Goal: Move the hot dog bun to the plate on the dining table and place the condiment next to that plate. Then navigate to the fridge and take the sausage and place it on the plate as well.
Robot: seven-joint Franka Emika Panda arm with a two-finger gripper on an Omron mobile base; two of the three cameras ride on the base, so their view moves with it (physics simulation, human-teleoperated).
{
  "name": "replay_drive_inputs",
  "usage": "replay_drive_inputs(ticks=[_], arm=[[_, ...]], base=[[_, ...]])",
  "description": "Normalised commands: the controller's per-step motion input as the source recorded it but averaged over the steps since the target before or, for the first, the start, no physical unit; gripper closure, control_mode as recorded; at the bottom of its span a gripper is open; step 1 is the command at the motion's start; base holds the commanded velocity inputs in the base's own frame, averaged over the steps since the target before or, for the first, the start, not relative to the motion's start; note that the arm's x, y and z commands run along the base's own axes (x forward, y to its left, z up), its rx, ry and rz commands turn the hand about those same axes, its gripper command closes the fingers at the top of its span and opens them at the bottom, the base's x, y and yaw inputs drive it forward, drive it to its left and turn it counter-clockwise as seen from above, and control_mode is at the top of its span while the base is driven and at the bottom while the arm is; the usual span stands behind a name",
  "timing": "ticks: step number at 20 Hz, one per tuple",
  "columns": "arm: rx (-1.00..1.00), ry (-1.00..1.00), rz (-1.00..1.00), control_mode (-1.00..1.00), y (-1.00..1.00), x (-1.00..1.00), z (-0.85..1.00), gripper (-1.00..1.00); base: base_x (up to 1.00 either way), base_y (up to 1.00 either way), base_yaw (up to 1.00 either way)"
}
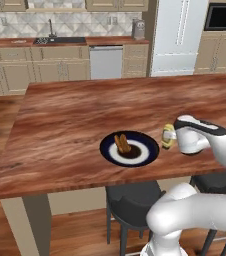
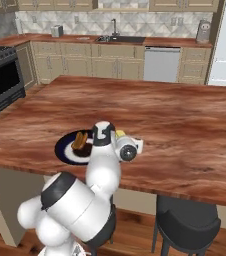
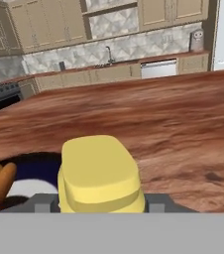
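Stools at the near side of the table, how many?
2. One stool sits under the table edge below the plate; a second stool is further right, partly behind the arm.

The plate [image 1: 130, 148] is sitting near the dining table's [image 1: 75, 120] front edge, the hot dog bun [image 1: 122, 144] lying on it, the condiment [image 1: 168, 137] standing just right.

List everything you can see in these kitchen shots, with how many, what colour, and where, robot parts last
dining table: one, reddish-brown wood, centre
plate: one, dark blue rim with white inside, near table's front edge
hot dog bun: one, golden brown, on the plate
condiment: one, yellow, between the gripper fingers just beside the plate
stools: two, dark grey, under the table's front edge
dishwasher: one, light grey, back counter
fridge: one, white, back wall
gripper: one, white, closed around the condiment
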Motion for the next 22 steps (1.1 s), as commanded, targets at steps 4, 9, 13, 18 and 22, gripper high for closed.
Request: replay_drive_inputs(ticks=[4, 9, 13, 18, 22], arm=[[-0.02, -0.06, 0.01, -1.0, 0.0, 0.0, -0.33, 1.0], [-0.04, -0.05, 0.0, -1.0, 0.0, 0.01, -0.4, 1.0], [-0.06, -0.03, 0.0, -1.0, 0.0, 0.03, -0.31, 1.0], [-0.06, -0.01, 0.0, -1.0, 0.0, 0.09, -0.26, 1.0], [-0.07, 0.0, 0.0, -1.0, 0.01, 0.02, -0.1, -1.0]], base=[[0.0, 0.0, 0.0], [0.0, 0.0, 0.0], [0.0, 0.0, 0.0], [0.0, 0.0, 0.0], [0.0, 0.0, 0.0]])
